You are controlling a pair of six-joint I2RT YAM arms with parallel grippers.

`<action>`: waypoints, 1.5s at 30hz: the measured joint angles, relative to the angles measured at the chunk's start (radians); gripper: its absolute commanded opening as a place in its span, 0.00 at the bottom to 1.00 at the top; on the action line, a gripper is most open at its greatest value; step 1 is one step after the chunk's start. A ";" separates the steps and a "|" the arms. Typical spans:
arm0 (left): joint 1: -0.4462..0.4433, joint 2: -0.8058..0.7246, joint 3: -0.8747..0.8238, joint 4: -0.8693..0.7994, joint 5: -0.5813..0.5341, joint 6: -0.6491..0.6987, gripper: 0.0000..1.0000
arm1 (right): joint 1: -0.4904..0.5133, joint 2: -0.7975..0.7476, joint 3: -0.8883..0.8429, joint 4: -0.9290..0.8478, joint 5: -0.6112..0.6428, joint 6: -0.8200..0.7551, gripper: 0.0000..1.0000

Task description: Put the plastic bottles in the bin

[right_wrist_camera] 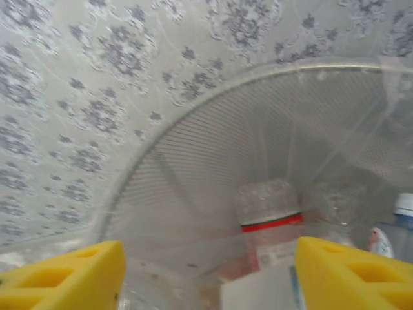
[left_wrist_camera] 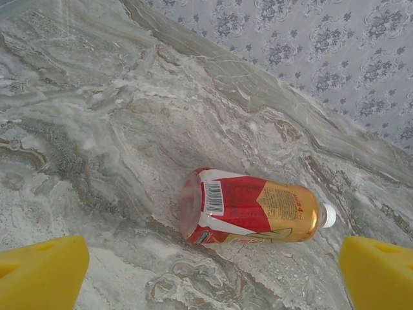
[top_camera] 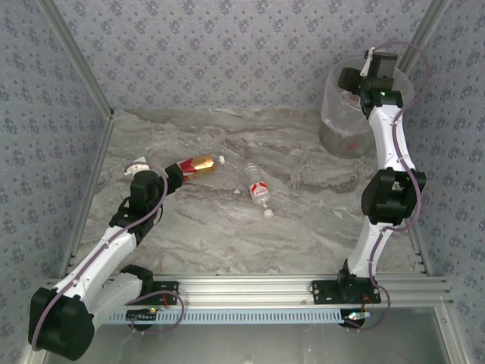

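Observation:
An amber plastic bottle (top_camera: 195,164) with a red label and white cap lies on its side on the marble table. My left gripper (top_camera: 174,174) hovers just short of its base, open; in the left wrist view the bottle (left_wrist_camera: 251,213) lies ahead of the gripper (left_wrist_camera: 210,281), not between the yellow fingers (left_wrist_camera: 39,271). A clear bottle (top_camera: 258,189) with a red-and-white label lies mid-table. My right gripper (top_camera: 358,78) hangs over the bin (top_camera: 337,129), open and holding nothing. Inside the bin (right_wrist_camera: 193,161), bottles (right_wrist_camera: 268,213) lie below the right gripper (right_wrist_camera: 206,278).
Metal frame rails (top_camera: 83,68) and patterned walls close in the table on the left, back and right. The bin stands in the far right corner. A bottle with a blue cap (right_wrist_camera: 403,226) leans at the bin's right side.

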 measured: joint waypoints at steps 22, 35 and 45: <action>0.000 0.030 0.000 0.001 0.014 0.000 0.99 | 0.000 0.082 0.082 -0.137 0.016 0.050 0.61; 0.000 0.030 0.000 -0.002 0.014 0.000 0.99 | 0.034 -0.220 -0.068 -0.165 -0.055 0.058 0.81; 0.006 0.030 0.000 -0.006 0.014 -0.008 1.00 | 0.178 -0.415 -0.399 -0.109 -0.054 0.033 1.00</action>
